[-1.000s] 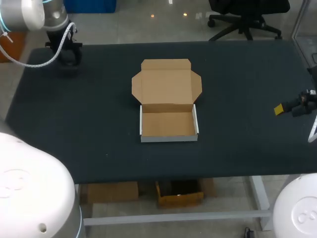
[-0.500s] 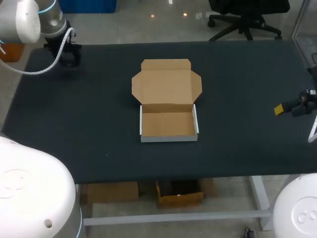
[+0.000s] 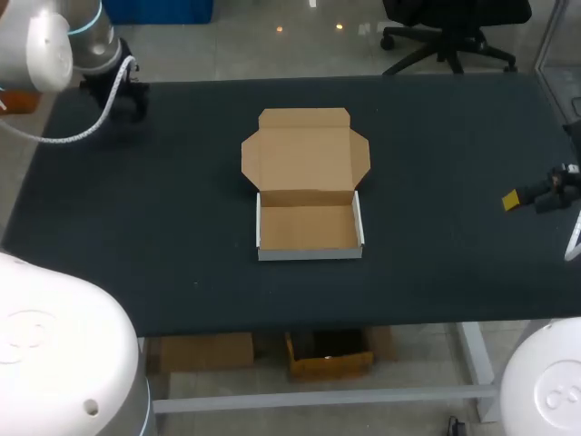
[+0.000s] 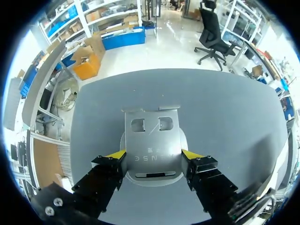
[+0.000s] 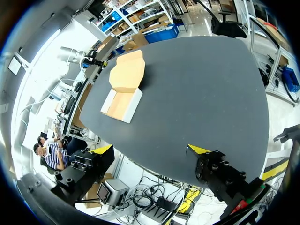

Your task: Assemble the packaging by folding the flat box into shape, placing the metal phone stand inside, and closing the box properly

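Observation:
The cardboard box stands at the middle of the table as an open tray, its lid lying flat behind it with the flaps spread. In the right wrist view the box is far ahead of the gripper. My left gripper is over the table's far left corner. In its wrist view the left gripper is shut on the flat plate of the silver metal phone stand, a yellow tip on each side. My right gripper hangs at the right edge, and the right gripper is open and holds nothing.
The black table spreads wide around the box on every side. Its front edge runs below the box, and the far left corner lies under my left arm.
My left arm has shifted a little toward the far left corner, with the stand still in its gripper. The box and the right arm have not moved.

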You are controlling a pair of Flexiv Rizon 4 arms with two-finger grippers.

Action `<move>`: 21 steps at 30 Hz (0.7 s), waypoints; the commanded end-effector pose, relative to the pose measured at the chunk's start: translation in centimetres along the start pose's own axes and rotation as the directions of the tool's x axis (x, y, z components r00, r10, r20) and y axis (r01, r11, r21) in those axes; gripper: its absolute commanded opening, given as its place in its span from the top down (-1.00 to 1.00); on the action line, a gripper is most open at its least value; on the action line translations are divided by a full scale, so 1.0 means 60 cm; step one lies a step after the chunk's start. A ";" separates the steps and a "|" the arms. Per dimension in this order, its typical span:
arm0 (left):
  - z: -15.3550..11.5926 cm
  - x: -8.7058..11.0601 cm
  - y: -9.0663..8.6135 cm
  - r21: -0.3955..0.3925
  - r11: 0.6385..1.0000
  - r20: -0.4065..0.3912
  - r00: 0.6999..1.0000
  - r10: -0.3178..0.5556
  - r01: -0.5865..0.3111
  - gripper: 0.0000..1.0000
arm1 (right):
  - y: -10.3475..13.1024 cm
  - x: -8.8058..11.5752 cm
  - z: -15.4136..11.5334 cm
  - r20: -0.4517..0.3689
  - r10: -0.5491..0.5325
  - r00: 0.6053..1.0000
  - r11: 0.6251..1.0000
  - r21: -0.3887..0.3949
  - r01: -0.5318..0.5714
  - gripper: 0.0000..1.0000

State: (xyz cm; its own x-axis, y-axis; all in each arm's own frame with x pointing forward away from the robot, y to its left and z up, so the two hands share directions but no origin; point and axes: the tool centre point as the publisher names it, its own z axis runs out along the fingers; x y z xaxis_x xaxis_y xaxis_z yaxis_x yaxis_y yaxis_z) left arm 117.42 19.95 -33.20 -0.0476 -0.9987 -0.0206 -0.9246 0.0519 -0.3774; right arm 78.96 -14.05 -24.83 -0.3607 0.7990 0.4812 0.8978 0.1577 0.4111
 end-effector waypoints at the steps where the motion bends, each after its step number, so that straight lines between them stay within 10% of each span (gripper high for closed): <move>1: -0.018 0.008 0.015 0.025 1.000 0.018 1.000 -0.001 0.001 1.00 | 0.005 0.000 -0.006 -0.010 -0.019 1.000 1.000 0.003 0.019 -1.00; 21: -0.064 0.038 0.062 0.030 0.998 -0.061 0.996 0.062 -0.060 1.00 | 0.040 0.008 -0.003 -0.019 -0.200 0.980 0.980 0.014 0.200 -1.00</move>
State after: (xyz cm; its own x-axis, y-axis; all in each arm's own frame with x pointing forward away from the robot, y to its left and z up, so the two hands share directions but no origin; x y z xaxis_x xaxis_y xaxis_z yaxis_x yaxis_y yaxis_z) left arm 113.40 17.97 -31.49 -0.1235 -0.9922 0.0173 -0.9132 0.1069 -0.3932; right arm 80.62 -13.45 -23.36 -0.5284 0.7482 0.4012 0.8156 0.3162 0.4845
